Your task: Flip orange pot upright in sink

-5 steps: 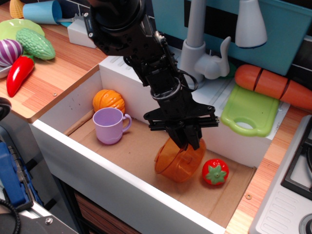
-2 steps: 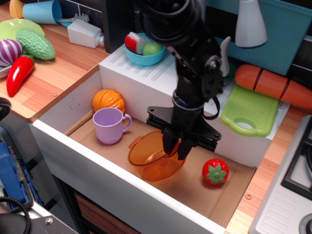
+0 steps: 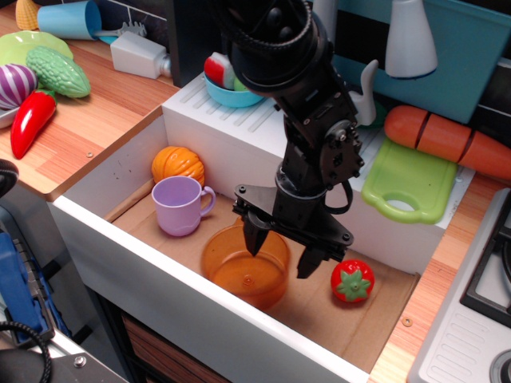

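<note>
The orange pot [image 3: 244,268] is translucent orange plastic. It stands upright, mouth up, on the brown floor of the white sink [image 3: 120,171], near the front wall. My black gripper [image 3: 281,252] hangs over the pot's right rim with its jaws spread apart. One fingertip [image 3: 253,239] is over the pot's rim, the other [image 3: 309,262] is to the right of the pot. Nothing is held.
In the sink are a lilac mug [image 3: 180,205], a small orange pumpkin [image 3: 178,164] at back left and a red tomato [image 3: 353,281] at right. A green cutting board [image 3: 409,181] and a blue bowl [image 3: 231,82] rest on the sink's back ledge. Vegetables lie on the left counter.
The pot went from lying on its side to tilted to upright on the floor. My gripper swung round, opened and let go of the pot's rim.
</note>
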Tool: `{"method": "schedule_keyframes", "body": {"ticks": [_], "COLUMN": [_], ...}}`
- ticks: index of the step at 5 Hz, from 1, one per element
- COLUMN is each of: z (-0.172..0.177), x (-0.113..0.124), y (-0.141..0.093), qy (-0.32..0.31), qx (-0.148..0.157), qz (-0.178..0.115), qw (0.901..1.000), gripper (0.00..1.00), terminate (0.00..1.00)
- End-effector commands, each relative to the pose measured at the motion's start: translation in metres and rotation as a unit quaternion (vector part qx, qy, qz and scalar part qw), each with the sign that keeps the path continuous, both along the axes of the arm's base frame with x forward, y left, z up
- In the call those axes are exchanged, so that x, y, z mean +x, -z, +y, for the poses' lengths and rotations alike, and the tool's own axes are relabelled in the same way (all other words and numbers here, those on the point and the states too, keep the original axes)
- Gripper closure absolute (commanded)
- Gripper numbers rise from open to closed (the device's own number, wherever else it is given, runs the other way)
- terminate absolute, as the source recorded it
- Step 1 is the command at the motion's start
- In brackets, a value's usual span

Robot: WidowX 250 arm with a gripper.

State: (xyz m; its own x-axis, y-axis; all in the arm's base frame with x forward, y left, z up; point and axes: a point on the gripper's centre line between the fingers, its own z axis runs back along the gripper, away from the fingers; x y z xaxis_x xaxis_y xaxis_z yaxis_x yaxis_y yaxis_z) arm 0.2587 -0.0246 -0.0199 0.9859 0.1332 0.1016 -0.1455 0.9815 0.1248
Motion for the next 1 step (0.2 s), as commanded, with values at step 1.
{"method": "schedule_keyframes", "body": {"ticks": [1], "z": [-0.0023], "x": [0.0101], "y": [-0.0156], "qy": [0.004], "qx": [-0.005], "qz": [-0.032], "qw": [0.9995], "gripper": [0.00], "terminate": [1.00]}}
